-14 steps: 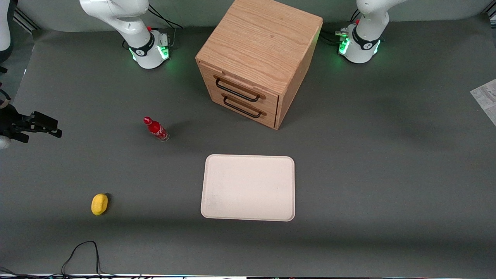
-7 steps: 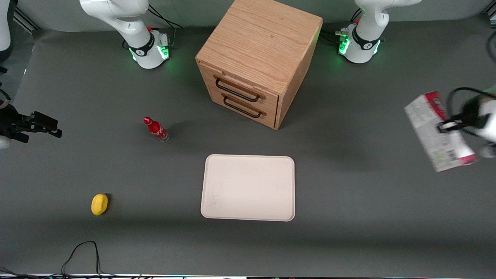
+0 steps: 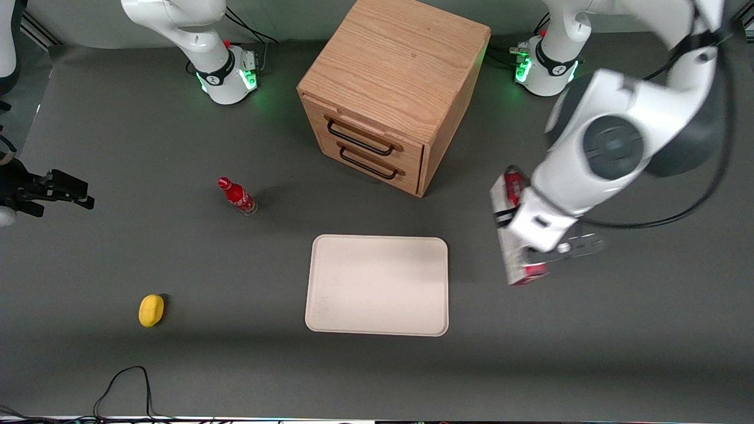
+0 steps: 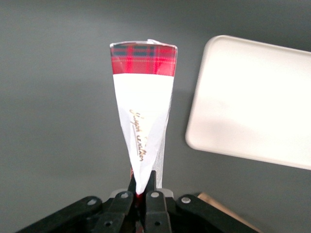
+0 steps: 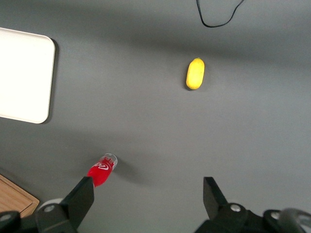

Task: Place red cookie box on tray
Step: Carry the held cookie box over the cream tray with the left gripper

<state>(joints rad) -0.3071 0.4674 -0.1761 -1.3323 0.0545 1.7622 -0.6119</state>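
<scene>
The tray (image 3: 377,285) lies nearer the front camera than the cabinet (image 3: 392,91). Beside the tray, toward the working arm's end, the gripper (image 3: 524,253) holds the box (image 3: 511,235) above the table (image 3: 589,330). The bottle (image 3: 237,196) and lemon (image 3: 151,310) lie toward the parked arm's end.

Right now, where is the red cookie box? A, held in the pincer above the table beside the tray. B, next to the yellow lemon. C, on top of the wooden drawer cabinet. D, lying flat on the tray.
A: the pincer is shut on the red cookie box, which hangs edge-on over bare table beside the tray, not on it.
</scene>
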